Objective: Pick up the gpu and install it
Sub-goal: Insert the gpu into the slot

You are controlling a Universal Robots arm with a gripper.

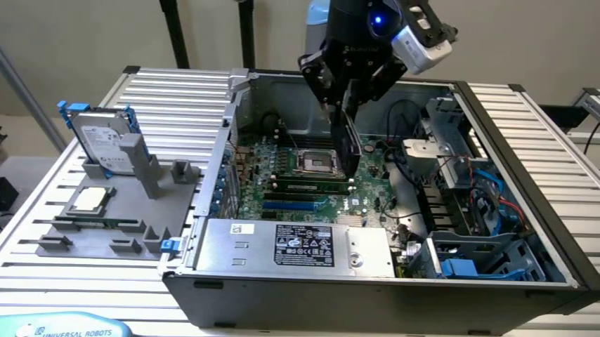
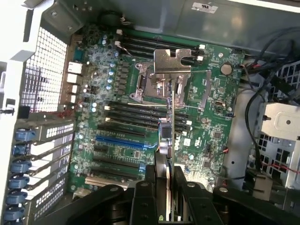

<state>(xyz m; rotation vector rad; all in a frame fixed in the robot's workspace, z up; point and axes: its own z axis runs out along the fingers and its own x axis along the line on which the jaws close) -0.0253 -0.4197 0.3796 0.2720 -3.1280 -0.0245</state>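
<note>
Tool [image 1: 349, 102] pinches the gpu [image 1: 349, 144] by its upper edge, jaws part-closed on it, the card hanging edge-down over the motherboard [image 1: 370, 189] inside the open case [image 1: 375, 302]. I reckon I should keep the card plumb and square its connector to the blue slot [image 2: 123, 142] before pressing. The case lies on a slatted metal bench [image 1: 168, 88], with a plain wall behind.

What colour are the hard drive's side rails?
Blue rails; the exterior view shows them best.
</note>
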